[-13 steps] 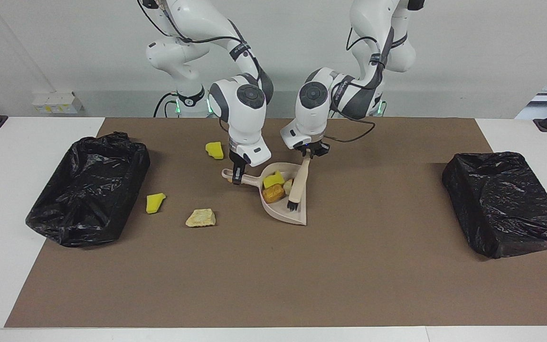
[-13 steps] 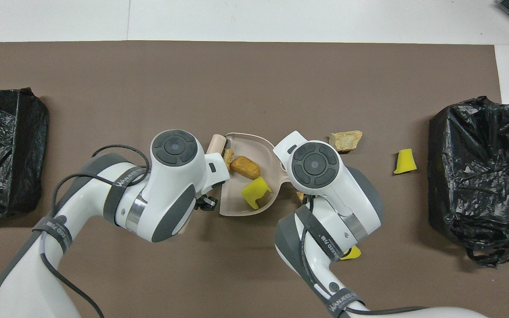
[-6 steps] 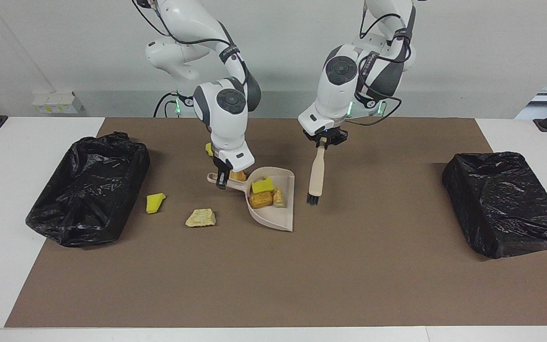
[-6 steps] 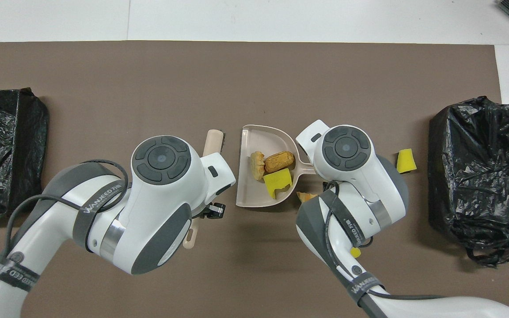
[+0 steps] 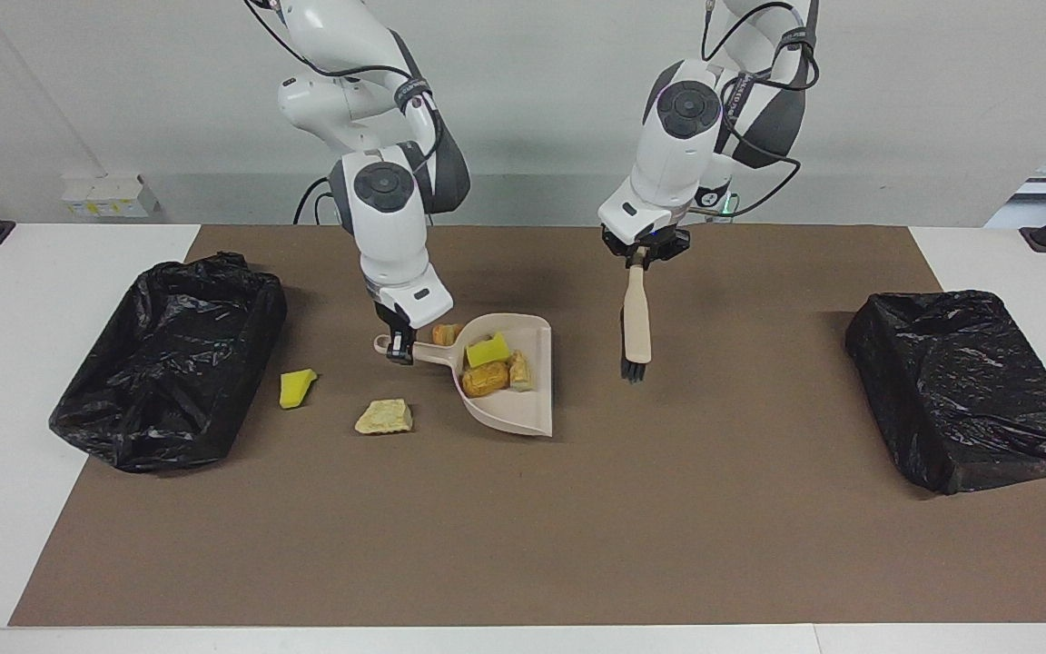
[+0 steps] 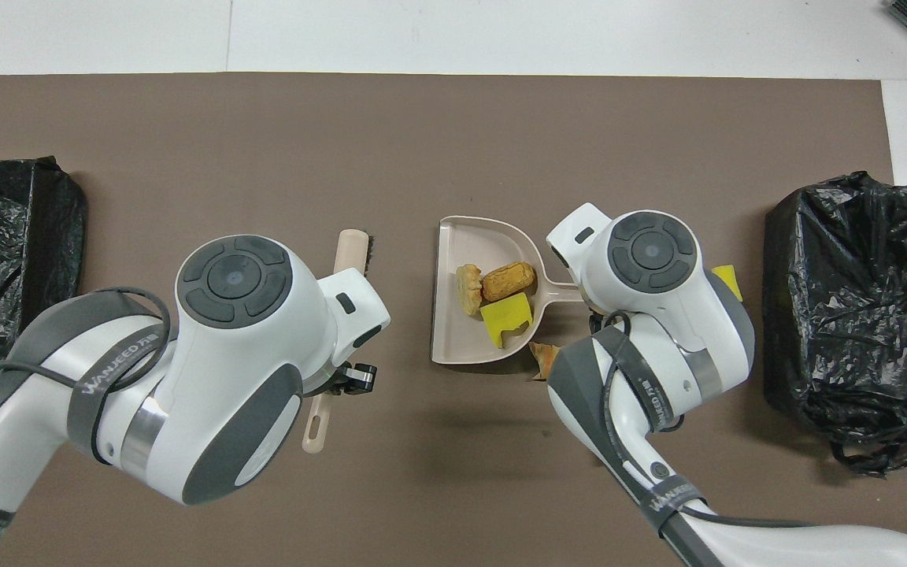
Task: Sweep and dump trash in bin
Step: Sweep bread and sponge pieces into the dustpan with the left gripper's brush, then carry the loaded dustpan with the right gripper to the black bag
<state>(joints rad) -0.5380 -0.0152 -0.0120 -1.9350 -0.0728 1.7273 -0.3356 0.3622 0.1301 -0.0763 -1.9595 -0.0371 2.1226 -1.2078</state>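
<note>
Right gripper (image 5: 400,350), fingers clamped on the handle, is carrying the loaded dustpan (image 5: 523,400); keeping it level should be holding its trash (image 5: 487,368) aboard. Left gripper (image 5: 638,259), likewise clamped, is dangling the brush (image 5: 636,322).

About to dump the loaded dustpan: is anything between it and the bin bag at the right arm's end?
Two loose pieces lie on that stretch of the mat: a tan lump and a yellow piece. The dustpan looks lifted, so likely clears them.

Readable text: "WANJEED" in white letters | on dark band of left arm (image 6: 119,358), overhead view | same word on dark band of right arm (image 6: 646,394) | a few small characters follow each, illegible | no other text legible
</note>
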